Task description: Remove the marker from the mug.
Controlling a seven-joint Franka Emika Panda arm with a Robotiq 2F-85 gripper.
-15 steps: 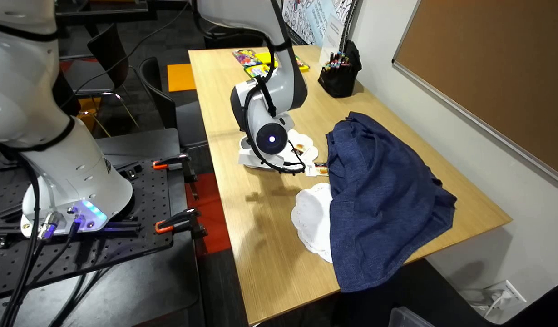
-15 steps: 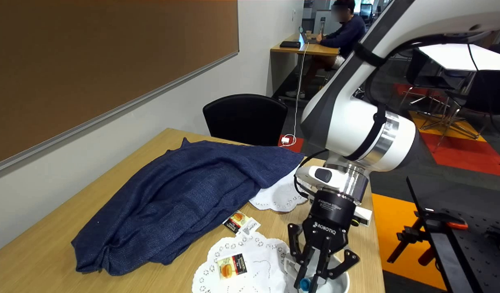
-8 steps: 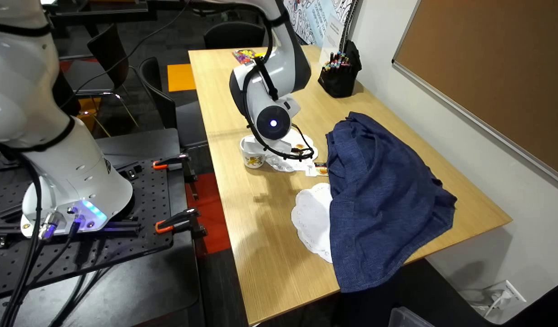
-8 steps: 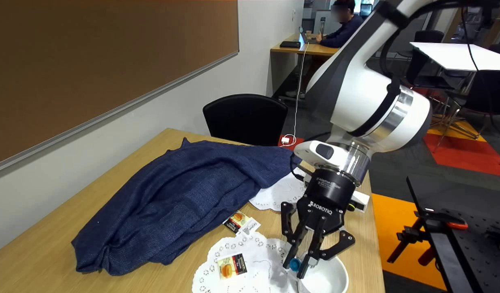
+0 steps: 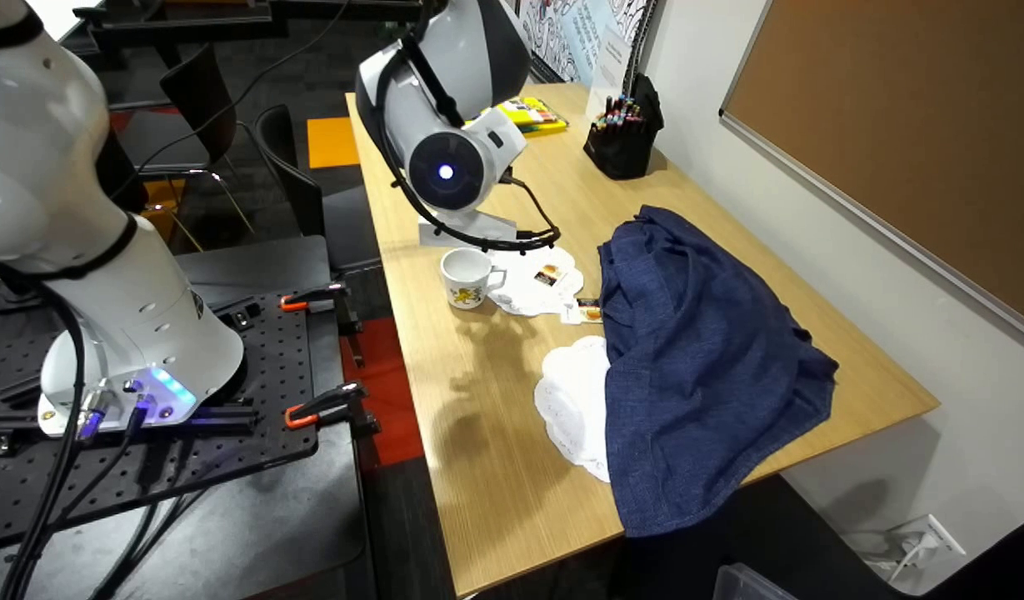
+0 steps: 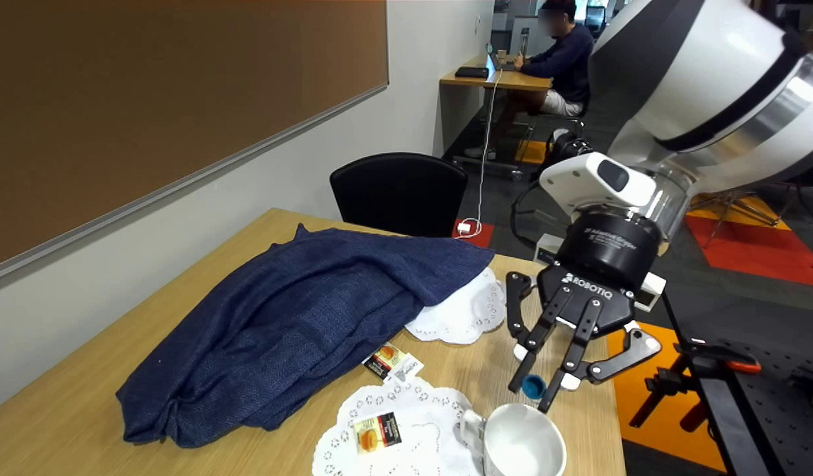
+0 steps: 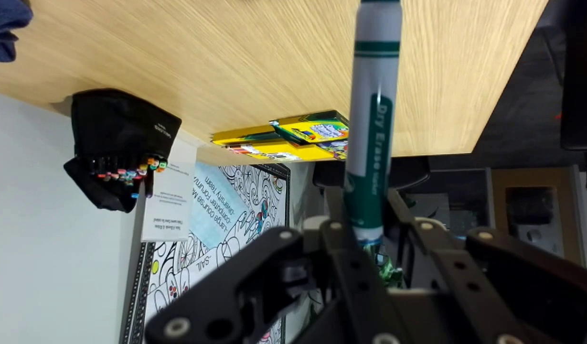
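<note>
The white mug (image 5: 466, 280) stands upright on the table near its edge, its handle toward a white doily. It also shows in an exterior view (image 6: 524, 444), with a white inside and no marker visible in it. My gripper (image 6: 530, 398) is above the mug, tilted, and shut on the marker. The marker (image 7: 373, 114) is white with a green "Dry Erase" label; it is held near one end and sticks out across the wrist view. Only its blue-green end (image 6: 533, 386) shows in an exterior view, between the fingertips. The gripper (image 7: 367, 203) also shows in the wrist view.
A dark blue cloth (image 5: 711, 367) lies over much of the table. White doilies (image 6: 393, 423) and tea packets (image 6: 378, 432) lie beside the mug. A black pen pouch (image 5: 624, 137) and yellow crayon boxes (image 5: 532, 115) are at the far end, near the wall.
The gripper has risen out of the mug with the marker held and has moved almost straight up. The mug stays in place and is uncovered in the views.
</note>
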